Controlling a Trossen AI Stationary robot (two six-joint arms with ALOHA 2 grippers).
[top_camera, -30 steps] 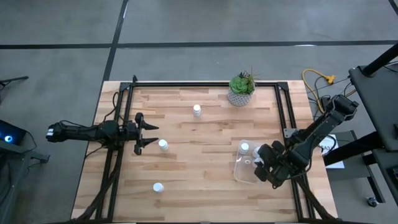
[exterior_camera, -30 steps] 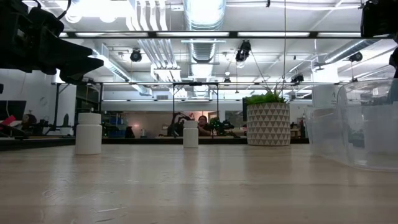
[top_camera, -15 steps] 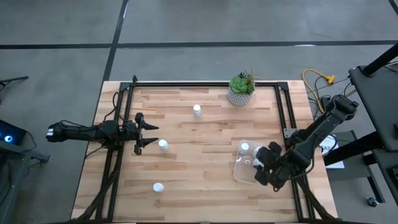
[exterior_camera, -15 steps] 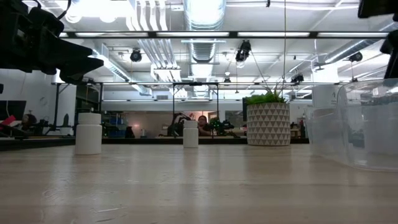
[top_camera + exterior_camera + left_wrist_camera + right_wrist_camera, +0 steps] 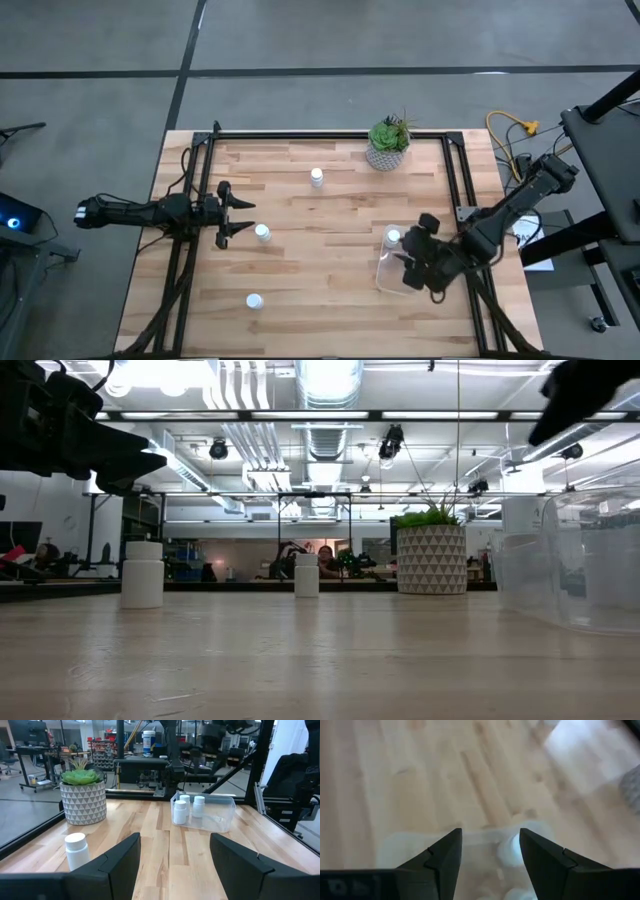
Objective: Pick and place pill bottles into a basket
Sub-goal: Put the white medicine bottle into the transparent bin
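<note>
Three white pill bottles stand upright on the wooden table in the high view, on their bases: one toward the far side [image 5: 317, 178], one mid-left [image 5: 262, 233], one near the front [image 5: 254, 300]. The clear basket [image 5: 385, 275] sits at the right with bottles in it, one at its far corner [image 5: 393, 237]. My left gripper [image 5: 243, 219] is open and empty, level, just left of the mid-left bottle [image 5: 76, 851]. My right gripper [image 5: 410, 258] hangs open and empty above the basket [image 5: 410, 845], over a bottle cap [image 5: 510, 851].
A potted green plant in a patterned pale pot [image 5: 387, 145] stands at the far edge, right of centre. A black frame [image 5: 330, 135] runs along the table's far, left and right sides. Bare wood lies between the loose bottles and the basket.
My right gripper has moved toward the table's left and a little toward the far edge, coming in over the basket. The bottles and the basket have stayed where they were.
</note>
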